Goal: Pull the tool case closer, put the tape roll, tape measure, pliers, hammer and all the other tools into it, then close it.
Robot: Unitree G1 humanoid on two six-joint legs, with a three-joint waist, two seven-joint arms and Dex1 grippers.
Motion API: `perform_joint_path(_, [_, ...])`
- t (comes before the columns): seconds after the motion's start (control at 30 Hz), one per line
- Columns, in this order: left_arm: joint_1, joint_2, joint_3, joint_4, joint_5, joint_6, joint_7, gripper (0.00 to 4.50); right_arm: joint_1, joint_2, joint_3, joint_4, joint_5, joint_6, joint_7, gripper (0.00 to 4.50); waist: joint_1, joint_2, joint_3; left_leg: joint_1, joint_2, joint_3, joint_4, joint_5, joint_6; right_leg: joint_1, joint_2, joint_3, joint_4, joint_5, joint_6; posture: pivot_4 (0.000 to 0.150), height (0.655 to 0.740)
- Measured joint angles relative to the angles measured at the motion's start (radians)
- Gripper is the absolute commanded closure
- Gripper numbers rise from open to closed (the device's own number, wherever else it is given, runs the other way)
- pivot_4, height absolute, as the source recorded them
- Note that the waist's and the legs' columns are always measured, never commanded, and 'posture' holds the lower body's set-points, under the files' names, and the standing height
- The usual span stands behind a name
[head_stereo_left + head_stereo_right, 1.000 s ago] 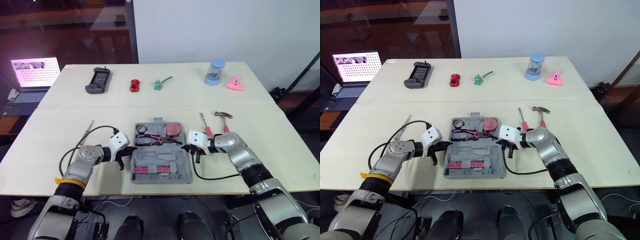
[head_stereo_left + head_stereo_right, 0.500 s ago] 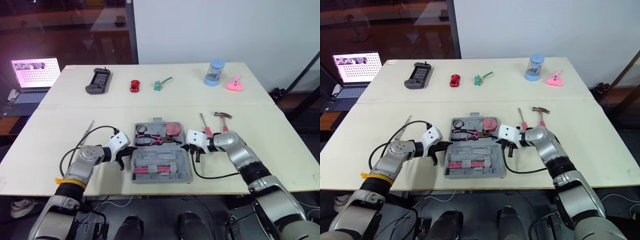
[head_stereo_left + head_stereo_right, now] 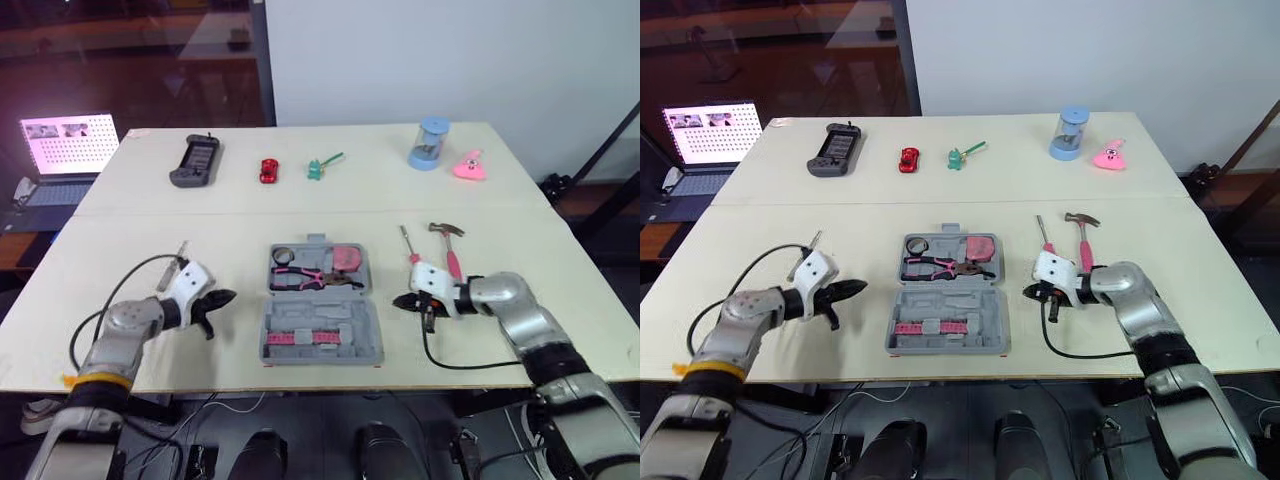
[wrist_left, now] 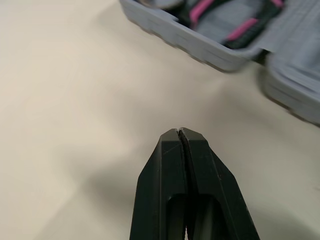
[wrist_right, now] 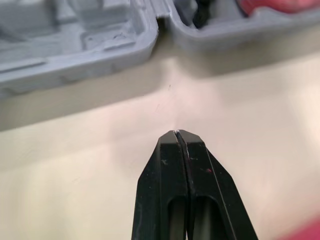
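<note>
The grey plastic tool case [image 3: 345,312] lay open near the front edge of the desk [image 3: 150,225], between the two hands and touching neither, with pliers [image 3: 305,278] and a pink tape measure [image 3: 347,259] in its far half. The left hand [image 3: 228,296] and the right hand [image 3: 397,301] each had their black fingers pressed together, holding nothing. The hammer [image 3: 450,252], on the desk just beyond the right hand, would probably be rigid and head-heavy, so best taken on its pink handle close to the steel head
</note>
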Motion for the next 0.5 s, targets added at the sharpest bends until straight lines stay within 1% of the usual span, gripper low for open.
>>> perform_joint_path(0.13, [0.141, 0.034, 0.088, -0.178, -0.124, 0.071, -0.046, 4.47, 0.095, -0.064, -0.106, -0.165, 0.109, 0.087, 0.005, 4.50, 0.004, 0.000, 0.000, 0.000, 0.000, 0.000, 0.000, 0.000, 0.000, 0.001, 0.000, 0.000, 0.000, 0.000, 0.000, 0.150, 0.6902])
perform_joint_path(0.17, [0.184, 0.052, 0.129, -0.216, -0.157, 0.090, -0.049, 4.23, 0.121, -0.077, -0.156, -0.192, 0.145, 0.115, -0.004, 4.24, 0.004, 0.000, 0.000, 0.000, 0.000, 0.000, 0.000, 0.000, 0.000, 0.001, 0.000, 0.000, -0.001, 0.000, 0.000, 0.150, 0.6902])
perform_joint_path(0.23, [0.235, 0.080, 0.188, -0.236, -0.179, 0.104, -0.036, 3.68, 0.169, -0.103, -0.231, -0.226, 0.190, 0.146, -0.018, 3.70, 0.006, 0.001, 0.000, 0.000, 0.000, 0.000, 0.000, 0.000, 0.000, 0.001, 0.000, 0.000, -0.001, 0.000, 0.000, 0.150, 0.6902])
perform_joint_path(0.33, [0.309, 0.092, 0.287, -0.231, -0.203, 0.103, -0.004, 2.26, 0.269, -0.140, -0.312, -0.272, 0.239, 0.163, -0.017, 2.26, 0.011, 0.000, 0.000, 0.001, 0.000, 0.000, 0.000, 0.000, 0.001, 0.002, 0.000, 0.000, -0.001, 0.000, 0.000, 0.150, 0.6902])
perform_joint_path(0.4, [0.350, 0.086, 0.335, -0.229, -0.222, 0.088, 0.012, 1.18, 0.328, -0.143, -0.355, -0.278, 0.261, 0.149, -0.022, 1.21, 0.014, 0.000, 0.000, 0.001, 0.000, 0.001, 0.000, 0.000, 0.001, 0.003, 0.000, 0.000, -0.001, 0.000, 0.000, 0.150, 0.6902])
perform_joint_path(0.43, [0.372, 0.081, 0.360, -0.226, -0.230, 0.073, 0.018, 0.74, 0.354, -0.142, -0.381, -0.276, 0.267, 0.136, -0.032, 0.79, 0.014, 0.000, 0.000, 0.001, 0.000, 0.001, 0.000, 0.000, 0.001, 0.003, -0.001, 0.000, -0.001, 0.000, 0.000, 0.150, 0.6902])
perform_joint_path(0.47, [0.391, 0.079, 0.379, -0.221, -0.236, 0.063, 0.021, 0.14, 0.372, -0.143, -0.404, -0.272, 0.270, 0.128, -0.038, 0.20, 0.016, 0.000, 0.000, 0.001, 0.000, 0.001, 0.000, -0.001, 0.001, 0.003, -0.001, 0.000, -0.001, 0.000, 0.000, 0.150, 0.6902])
perform_joint_path(0.5, [0.413, 0.078, 0.400, -0.210, -0.238, 0.048, 0.028, 0.06, 0.393, -0.143, -0.433, -0.271, 0.280, 0.120, -0.048, 0.09, 0.017, 0.000, 0.000, 0.001, 0.000, 0.001, 0.000, -0.001, 0.001, 0.002, -0.001, 0.000, -0.001, 0.000, 0.000, 0.150, 0.6902])
